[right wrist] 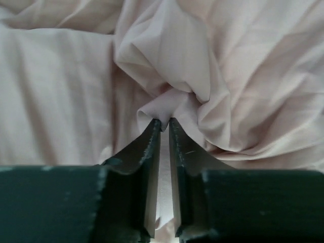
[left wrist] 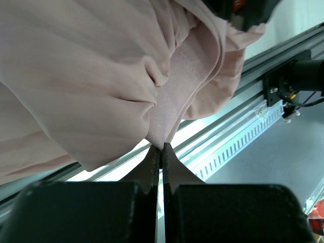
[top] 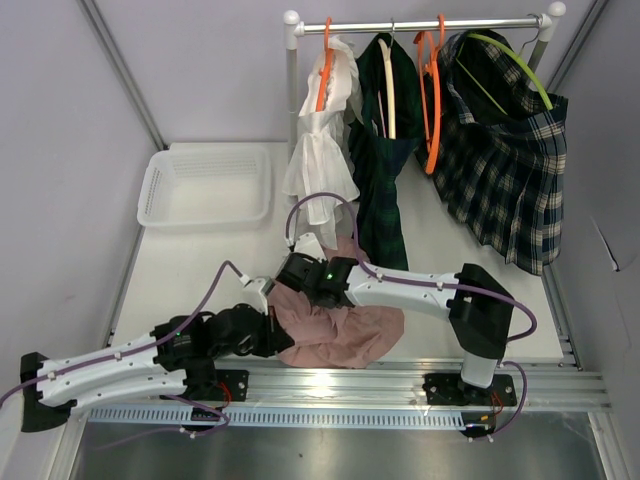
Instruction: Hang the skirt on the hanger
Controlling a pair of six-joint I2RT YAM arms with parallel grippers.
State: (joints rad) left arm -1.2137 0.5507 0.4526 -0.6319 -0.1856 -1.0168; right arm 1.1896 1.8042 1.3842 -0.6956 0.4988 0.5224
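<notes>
Near table edge, centre: pink skirt [top: 345, 330] lies crumpled, well apart from the rack.
Left gripper [left wrist: 162, 147]: jaws together, clamped on a band-like strip at the skirt's left side.
Right gripper [right wrist: 164, 121]: fingers almost closed, pinching a raised fold of skirt.
Rack [top: 360, 28]: far edge, carrying clothes on hangers [top: 324, 75].
Basket [top: 205, 190]: far left corner.

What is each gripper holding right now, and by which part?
Both grip the pink skirt: left gripper pinches its waistband, right gripper a bunched fold of fabric.
</notes>
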